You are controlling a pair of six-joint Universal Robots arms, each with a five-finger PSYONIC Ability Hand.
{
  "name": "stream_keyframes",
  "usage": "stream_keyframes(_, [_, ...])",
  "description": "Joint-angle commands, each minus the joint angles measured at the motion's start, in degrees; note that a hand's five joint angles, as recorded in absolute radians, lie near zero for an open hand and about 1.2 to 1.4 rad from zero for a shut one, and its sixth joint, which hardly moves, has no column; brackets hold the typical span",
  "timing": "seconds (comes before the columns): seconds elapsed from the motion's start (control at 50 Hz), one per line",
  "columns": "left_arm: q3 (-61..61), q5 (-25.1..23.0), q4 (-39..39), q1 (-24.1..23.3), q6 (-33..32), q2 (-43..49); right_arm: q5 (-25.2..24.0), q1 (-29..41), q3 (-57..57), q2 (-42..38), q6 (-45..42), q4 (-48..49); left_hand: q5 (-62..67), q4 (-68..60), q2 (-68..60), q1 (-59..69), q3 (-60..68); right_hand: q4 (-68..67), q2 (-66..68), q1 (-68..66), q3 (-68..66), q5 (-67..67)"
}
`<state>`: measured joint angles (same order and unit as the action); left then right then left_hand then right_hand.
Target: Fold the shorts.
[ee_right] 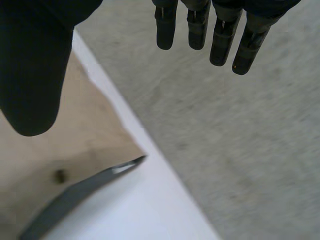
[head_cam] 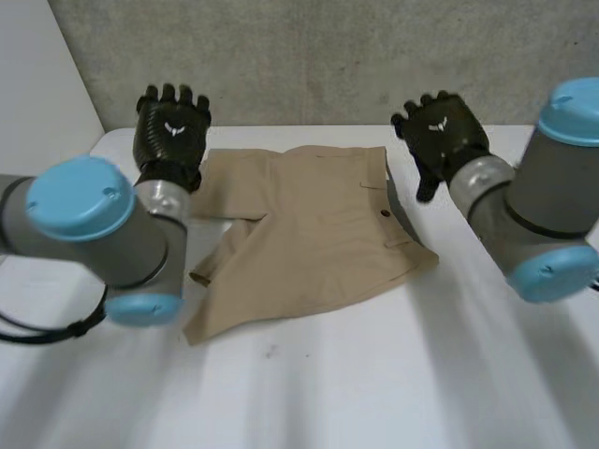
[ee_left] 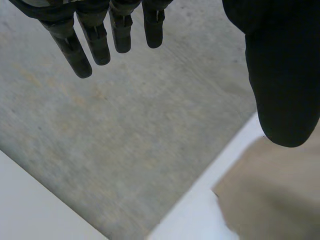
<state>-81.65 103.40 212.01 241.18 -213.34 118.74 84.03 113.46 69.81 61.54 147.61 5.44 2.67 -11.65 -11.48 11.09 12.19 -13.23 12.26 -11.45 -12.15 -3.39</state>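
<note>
On the white surface, one pair of tan shorts sits between two hands, left hand and right hand both spread, gripping nothing.

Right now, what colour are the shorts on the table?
The shorts are plain tan, with no pattern; the head view shows it best.

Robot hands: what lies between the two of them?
In the head view, the far edge of the tan shorts, on the white table, lies between the left robot hand and the right robot hand.
</note>
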Motion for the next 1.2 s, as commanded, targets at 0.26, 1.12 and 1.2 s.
stream_keyframes(0.26, [-20.83, -3.03, -22.07, -0.36, 26.92, -16.26, -13.71, -7.20, 11.84, -0.99, 4.00, -5.00, -0.78, -0.25, -0.42, 0.80, -0.29, -18.05, 19.01, -19.82, -19.13, -17.89])
stream_keyframes(1.12, [-25.13, -3.38, -23.92, -0.28, 30.61, -14.24, -14.15, -7.38, 1.55, -16.11, 2.24, 2.38, 2.25, -3.27, -3.44, 3.83, 2.74, -66.77, 67.74, -68.55, -67.85, -66.61])
stream_keyframes(1.2, [-25.49, -3.30, -23.92, -0.36, 30.61, -14.06, -13.98, -7.38, 2.87, -13.56, 2.69, 2.47, 8.63, -9.66, -9.83, 10.22, 9.12, -66.77, 67.74, -68.55, -67.85, -66.61])
